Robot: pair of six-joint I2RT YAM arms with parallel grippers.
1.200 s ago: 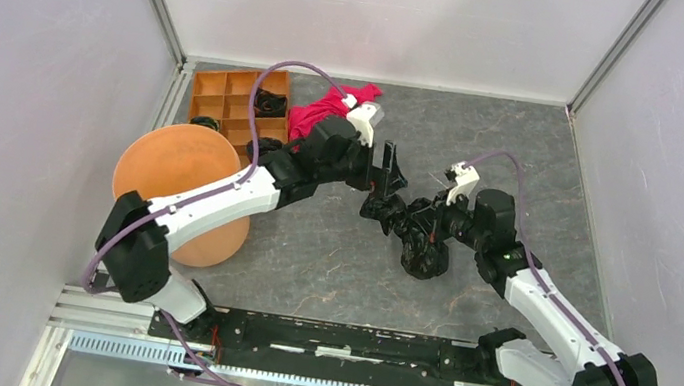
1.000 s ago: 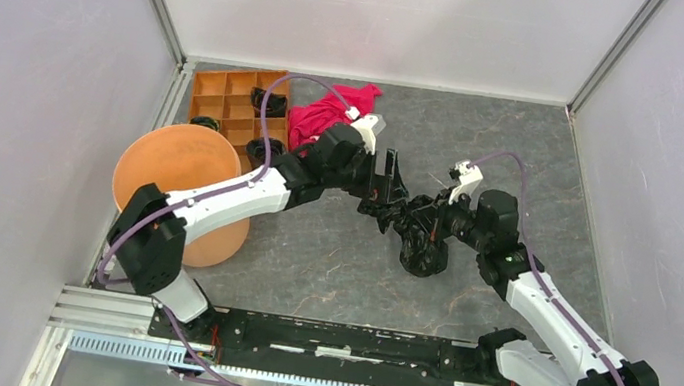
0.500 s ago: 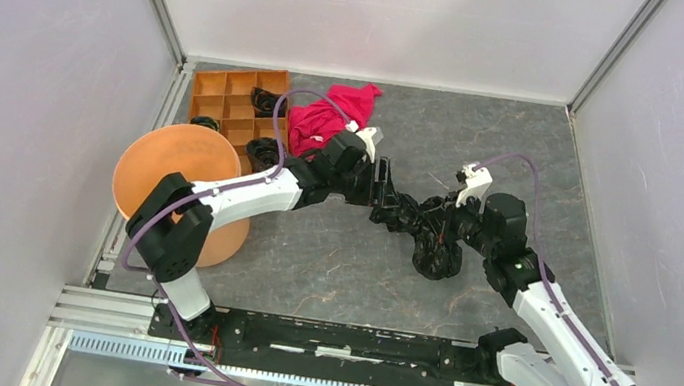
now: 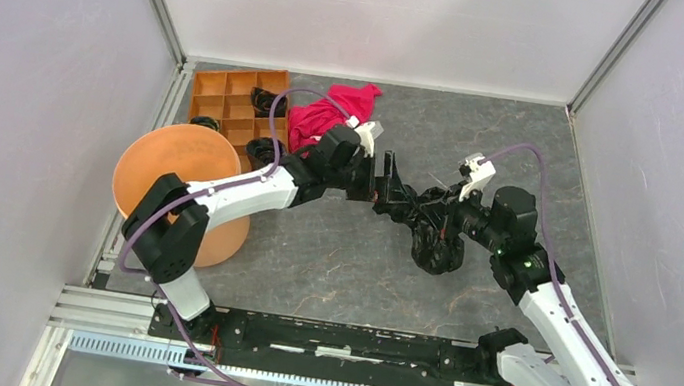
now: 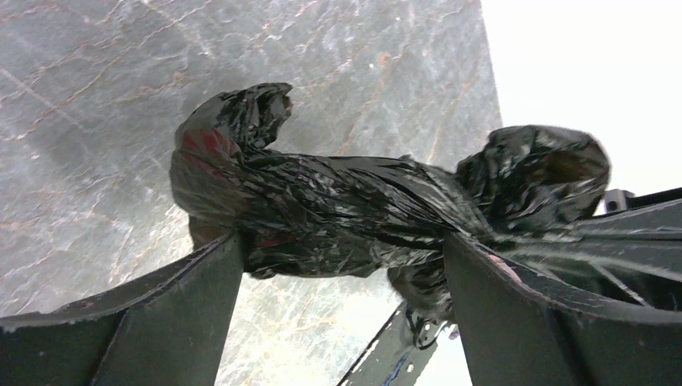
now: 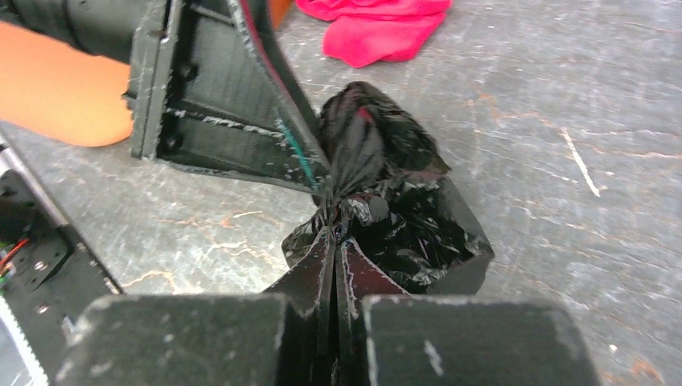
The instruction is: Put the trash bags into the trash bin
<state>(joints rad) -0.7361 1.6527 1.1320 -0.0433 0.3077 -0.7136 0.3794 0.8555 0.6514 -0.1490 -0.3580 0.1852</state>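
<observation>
A crumpled glossy black trash bag [image 4: 438,249] hangs from my right gripper above the grey floor mid-table. My right gripper [image 4: 433,220] is shut on a twisted pinch of it [image 6: 354,205], jaws pressed together with film between them. My left gripper [image 4: 389,190] stands open at the bag's left end. In the left wrist view the twisted bag [image 5: 322,213] stretches across its wide-apart fingertips [image 5: 213,265]. The round orange-brown trash bin [image 4: 170,169] sits at the left, partly under the left arm, about an arm's length from the bag.
An orange tray with square compartments [image 4: 222,85] stands at the back left, with small black crumpled bits [image 4: 268,100] in some cells. A red-pink cloth [image 4: 329,111] lies beside it, behind the left gripper. Walls close the left, back and right sides.
The left gripper has moved down at the bag's left end. The right gripper has risen slightly, keeping hold of the bag.
</observation>
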